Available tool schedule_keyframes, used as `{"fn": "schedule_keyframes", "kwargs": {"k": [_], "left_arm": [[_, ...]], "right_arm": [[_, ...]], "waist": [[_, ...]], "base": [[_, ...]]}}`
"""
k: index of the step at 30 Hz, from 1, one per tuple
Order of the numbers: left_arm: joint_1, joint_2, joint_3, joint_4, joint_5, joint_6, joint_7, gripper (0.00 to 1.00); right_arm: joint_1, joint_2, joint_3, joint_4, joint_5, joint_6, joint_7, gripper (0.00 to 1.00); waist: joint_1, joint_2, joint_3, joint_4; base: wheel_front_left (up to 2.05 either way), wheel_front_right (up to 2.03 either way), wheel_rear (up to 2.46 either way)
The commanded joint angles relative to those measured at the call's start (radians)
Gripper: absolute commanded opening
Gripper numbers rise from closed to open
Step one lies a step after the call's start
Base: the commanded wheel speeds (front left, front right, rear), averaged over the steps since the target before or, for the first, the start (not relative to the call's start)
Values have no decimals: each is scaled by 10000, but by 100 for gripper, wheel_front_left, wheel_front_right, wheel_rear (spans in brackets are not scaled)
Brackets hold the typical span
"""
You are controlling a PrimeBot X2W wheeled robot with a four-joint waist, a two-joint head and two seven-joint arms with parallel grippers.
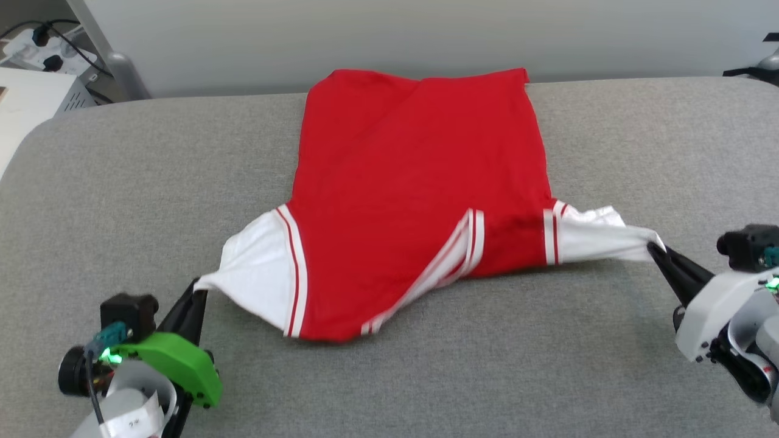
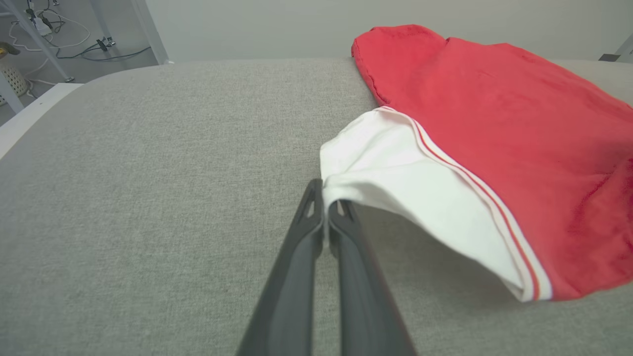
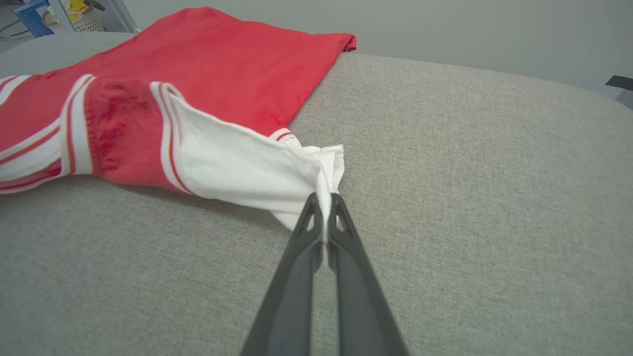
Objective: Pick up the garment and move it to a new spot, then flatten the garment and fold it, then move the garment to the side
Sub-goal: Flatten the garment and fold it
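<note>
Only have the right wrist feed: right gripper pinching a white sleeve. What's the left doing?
Observer: Left gripper is shut on the other white sleeve, at its cuff edge.
Operator: Sleeve flat or lifted?
Observer: Lifted near the pinch; the left wrist view shows its shadow on the cushion.
Operator: Shirt centred?
Observer: Head view: shirt lies mid-cushion, with bare cushion on both sides and a sleeve drawn out toward each gripper.

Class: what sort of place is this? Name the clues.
Probably a lab or test room rather than a home: a grey fabric-covered work surface, a power strip with plugged-in cables, and a metal stand leg.
</note>
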Motion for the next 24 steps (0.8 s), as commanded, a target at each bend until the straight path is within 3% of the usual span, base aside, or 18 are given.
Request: {"fn": "schedule_keyframes", "kwargs": {"k": [1,14,24], "left_arm": [[449,-27,224,-83,42,113,-58,0],[3733,-826,2242,-756,534,379,-58,0],[4391,-1237,2799,-909,1051,189,-58,0]], "right_arm": [[369,-97,-180,-86,-194,-7,-71,0],[4263,-306,-2544,-671,-782,-7,-71,0],[6078,-264,-4046,-1511,-881,-7,599,0]], "waist": [[1,0,-235,-62],[1,0,-788,-164],[1,0,-578,14]], "base": [[0,0,0],[0,0,0],[0,0,0]]}}
